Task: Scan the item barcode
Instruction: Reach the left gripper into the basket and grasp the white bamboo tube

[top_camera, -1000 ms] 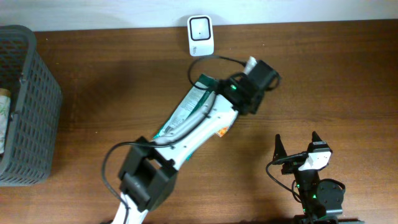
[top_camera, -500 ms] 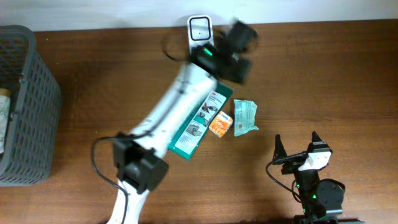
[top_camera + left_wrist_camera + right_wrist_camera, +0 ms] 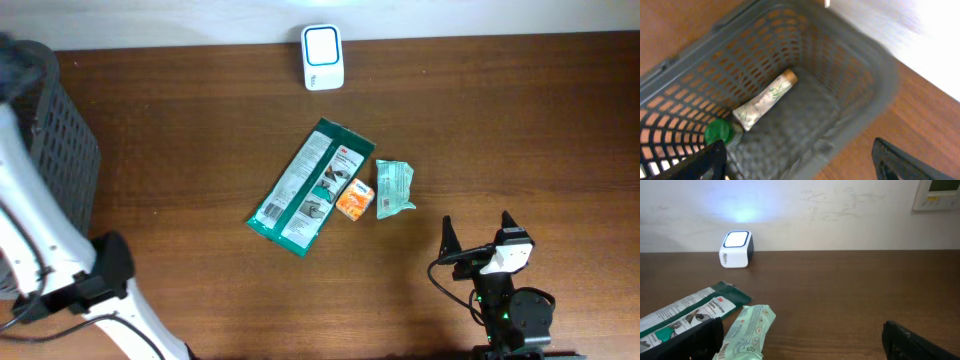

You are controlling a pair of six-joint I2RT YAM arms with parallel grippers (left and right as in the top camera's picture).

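Green package (image 3: 312,187) lies flat near the middle of the table (image 3: 520,110), set diagonally. Its upper end points toward the scanner (image 3: 323,57), which stands well apart at the far table edge. An orange packet (image 3: 354,201) rests against the package's right edge, and a pale green packet (image 3: 393,188) lies just beside that.

I see open table surface between the package and the scanner, and to the right of the packets.

The left gripper (image 3: 800,165) hangs over the basket (image 3: 840,65) at the left table edge. Its fingers are spread wide with nothing between them. A tube (image 3: 765,100) and a green cap (image 3: 717,132) lie inside.

The right gripper (image 3: 477,224) sits near the front table edge, with its fingers spread wide and holding nothing.
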